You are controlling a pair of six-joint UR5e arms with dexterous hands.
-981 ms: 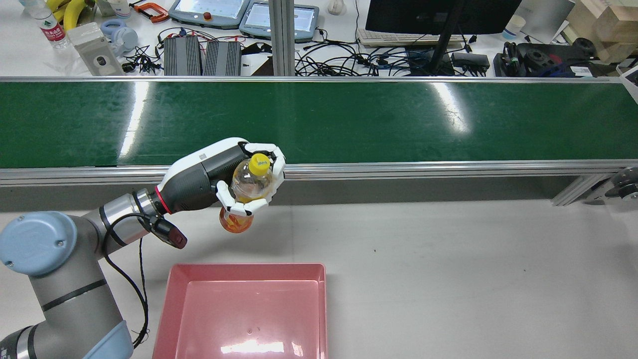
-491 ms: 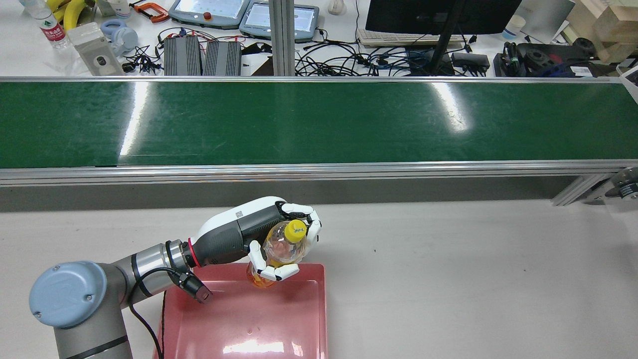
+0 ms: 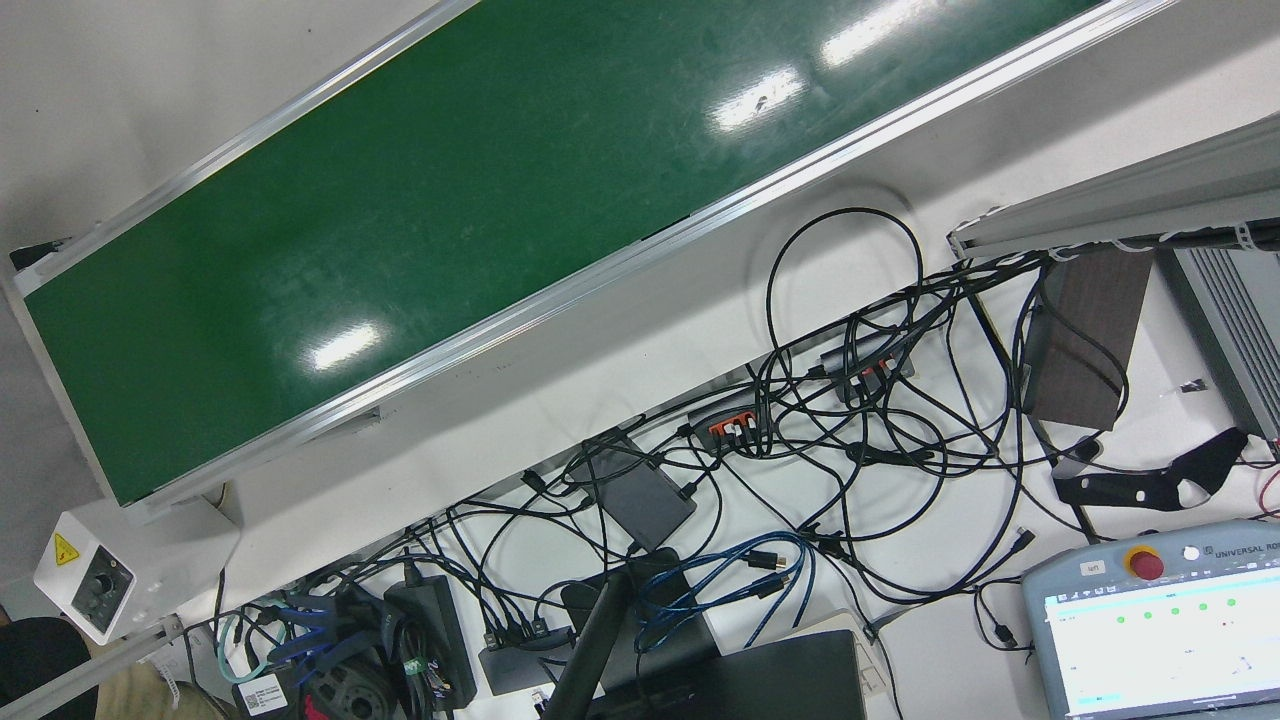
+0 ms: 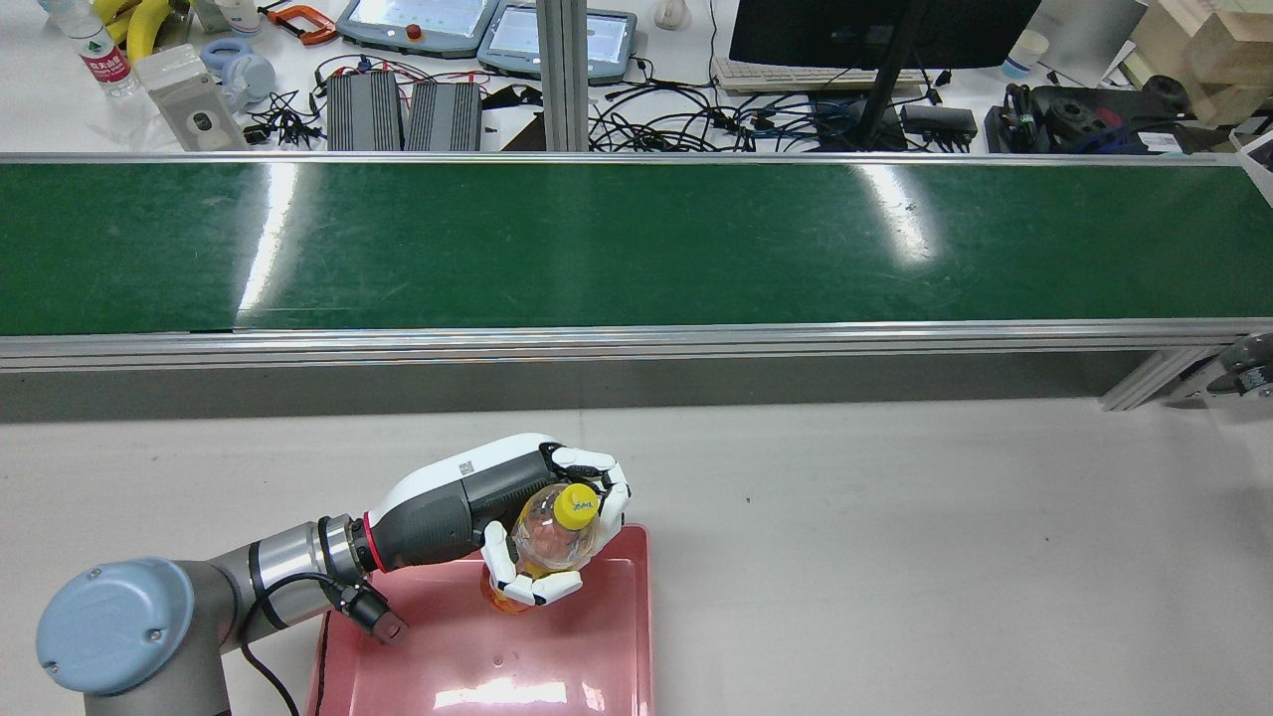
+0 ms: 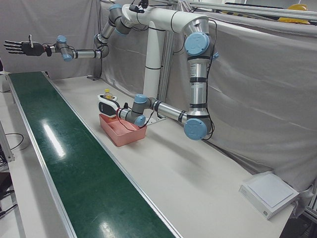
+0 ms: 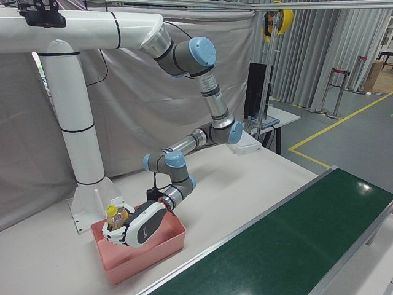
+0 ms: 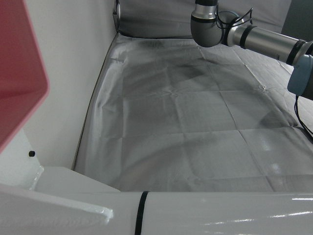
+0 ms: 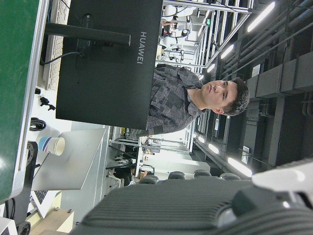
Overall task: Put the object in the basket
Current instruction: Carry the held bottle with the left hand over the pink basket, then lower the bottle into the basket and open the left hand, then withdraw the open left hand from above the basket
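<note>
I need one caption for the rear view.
Left hand holds a yellow-capped bottle over the pink basket.

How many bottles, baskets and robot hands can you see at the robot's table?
Bottles: 1, the yellow-capped bottle held in the left hand
Baskets: 1, the pink basket
Robot hands: 2, the left hand on the bottle and the right hand raised with its fingers spread
Total: 4
</note>
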